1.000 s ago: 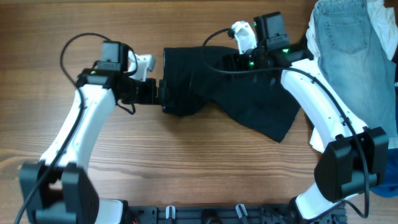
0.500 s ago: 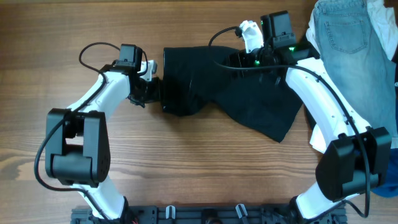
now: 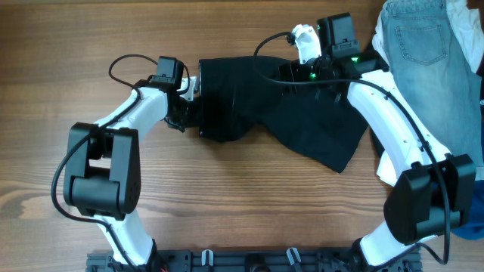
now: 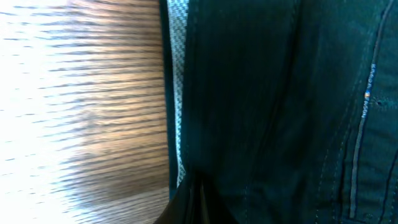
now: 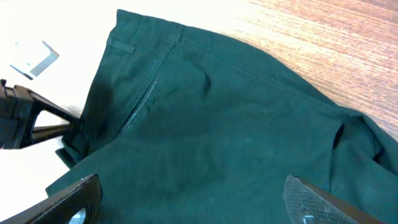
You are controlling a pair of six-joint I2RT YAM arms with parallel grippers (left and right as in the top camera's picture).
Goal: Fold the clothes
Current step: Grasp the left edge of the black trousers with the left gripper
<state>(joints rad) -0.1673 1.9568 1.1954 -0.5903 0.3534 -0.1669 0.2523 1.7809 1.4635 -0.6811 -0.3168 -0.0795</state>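
The clothes here are chiefly a black garment lying crumpled across the middle of the wooden table. My left gripper sits at its left edge and is shut on that edge. In the left wrist view the dark fabric fills the right side, a white inner strip shows along the hem, and the left gripper pinches the cloth at the bottom. My right gripper hovers over the garment's far edge, open. In its wrist view the right gripper has only flat fabric below the gap.
A pale-blue denim garment lies at the back right, with white cloth beside it. A bit of dark blue fabric shows at the right edge. Bare wood stretches along the front of the table.
My left gripper has moved right onto the black garment's left edge and shut on it. The right gripper shifted slightly right early on and has since held still, open.
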